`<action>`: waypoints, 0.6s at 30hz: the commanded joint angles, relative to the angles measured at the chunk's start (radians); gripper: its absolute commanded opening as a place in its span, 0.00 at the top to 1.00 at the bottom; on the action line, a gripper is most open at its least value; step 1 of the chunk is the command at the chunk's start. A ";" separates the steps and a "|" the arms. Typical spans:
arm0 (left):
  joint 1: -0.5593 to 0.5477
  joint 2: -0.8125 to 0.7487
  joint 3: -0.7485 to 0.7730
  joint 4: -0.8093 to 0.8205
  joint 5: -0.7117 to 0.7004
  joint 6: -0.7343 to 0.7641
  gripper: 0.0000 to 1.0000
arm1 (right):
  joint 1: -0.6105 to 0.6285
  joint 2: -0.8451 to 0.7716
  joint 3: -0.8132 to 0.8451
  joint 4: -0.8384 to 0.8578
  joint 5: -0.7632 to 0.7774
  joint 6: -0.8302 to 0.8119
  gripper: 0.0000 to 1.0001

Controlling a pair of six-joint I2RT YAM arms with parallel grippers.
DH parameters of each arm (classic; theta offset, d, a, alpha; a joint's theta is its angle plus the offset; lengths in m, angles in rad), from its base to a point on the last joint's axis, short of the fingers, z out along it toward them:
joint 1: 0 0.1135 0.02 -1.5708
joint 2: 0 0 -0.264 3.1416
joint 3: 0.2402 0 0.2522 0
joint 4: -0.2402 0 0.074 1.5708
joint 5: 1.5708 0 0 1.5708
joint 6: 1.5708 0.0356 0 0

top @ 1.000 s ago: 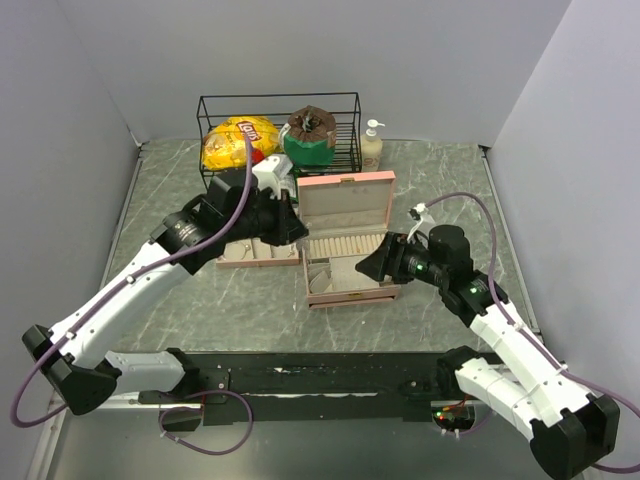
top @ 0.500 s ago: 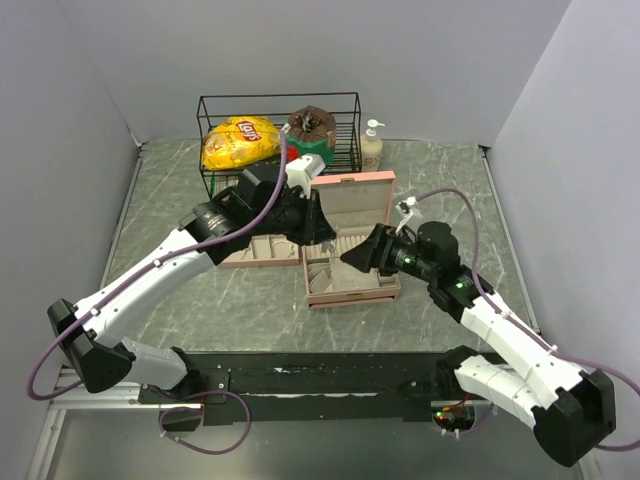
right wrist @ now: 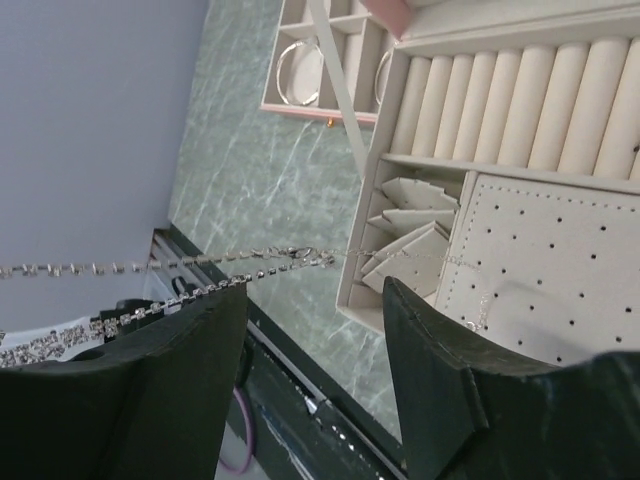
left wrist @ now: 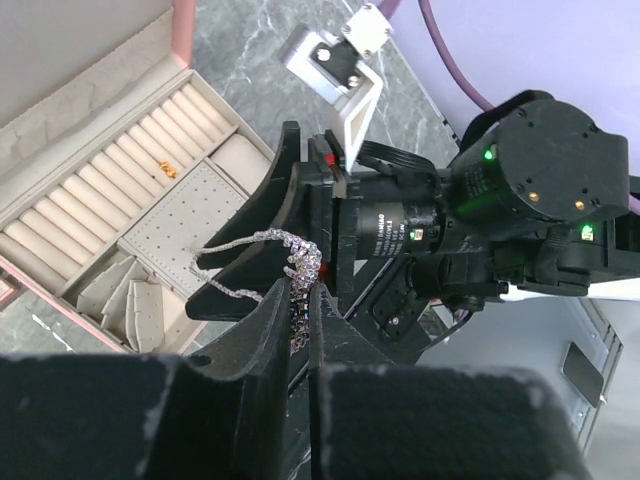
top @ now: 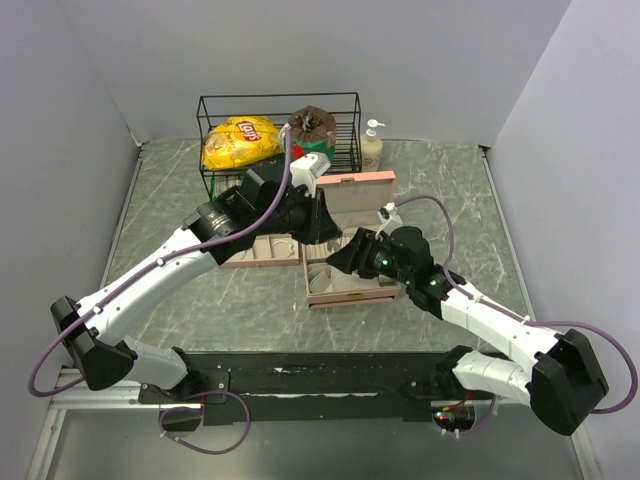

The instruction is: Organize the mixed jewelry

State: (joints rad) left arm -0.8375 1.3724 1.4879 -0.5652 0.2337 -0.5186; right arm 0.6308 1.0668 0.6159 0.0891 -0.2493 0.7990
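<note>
L fingers (left wrist: pixel 266 345) pinch sparkly silver rhinestone chain (left wrist: pixel 303 262), strands crossing R fingers (right wrist: pixel 180 372).

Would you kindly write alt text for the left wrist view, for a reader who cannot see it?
The left gripper pinches a sparkling silver chain, which trails across the open right gripper facing it. Behind them lies the open pink jewelry box with cream ring rolls.

Grey walls (top: pixel 300 50); green marbled tabletop (top: pixel 450 190); even light.
</note>
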 commanded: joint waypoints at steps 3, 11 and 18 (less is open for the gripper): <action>-0.006 -0.022 0.035 0.027 -0.050 -0.018 0.99 | 0.020 -0.068 -0.065 0.150 -0.002 -0.015 0.36; -0.006 -0.027 0.031 0.030 -0.063 -0.021 0.99 | 0.038 -0.300 -0.202 0.144 0.067 0.002 0.33; -0.008 -0.032 0.020 0.039 -0.054 -0.027 0.99 | 0.038 -0.297 -0.179 0.112 0.159 0.022 0.33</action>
State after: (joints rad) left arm -0.8387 1.3720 1.4879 -0.5652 0.1837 -0.5213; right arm 0.6640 0.7528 0.4103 0.1791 -0.1650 0.8036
